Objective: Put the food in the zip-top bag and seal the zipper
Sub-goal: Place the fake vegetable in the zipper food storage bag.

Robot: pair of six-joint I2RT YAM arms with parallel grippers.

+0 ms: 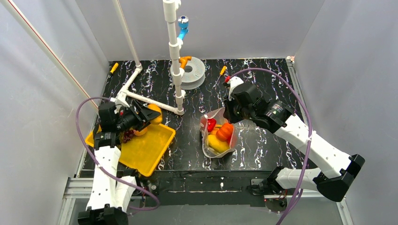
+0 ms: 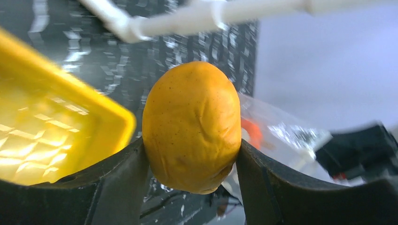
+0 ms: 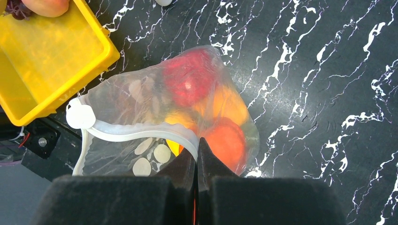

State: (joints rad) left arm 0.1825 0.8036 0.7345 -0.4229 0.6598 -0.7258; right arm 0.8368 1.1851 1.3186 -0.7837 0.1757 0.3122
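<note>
Okay: left gripper (image 2: 191, 146), part open, clamps an orange fruit (image 2: 191, 117); right gripper (image 3: 198, 151), fully closed, pinches the bag (image 3: 141, 93) by its rim. Should drop the fruit squarely into the mouth.

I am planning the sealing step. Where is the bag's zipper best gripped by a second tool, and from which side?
Probably at the round white tab ending the zipper: it sticks out, free, on the yellow tray side. Come from that side, since the right tool pinches it farther along.
</note>
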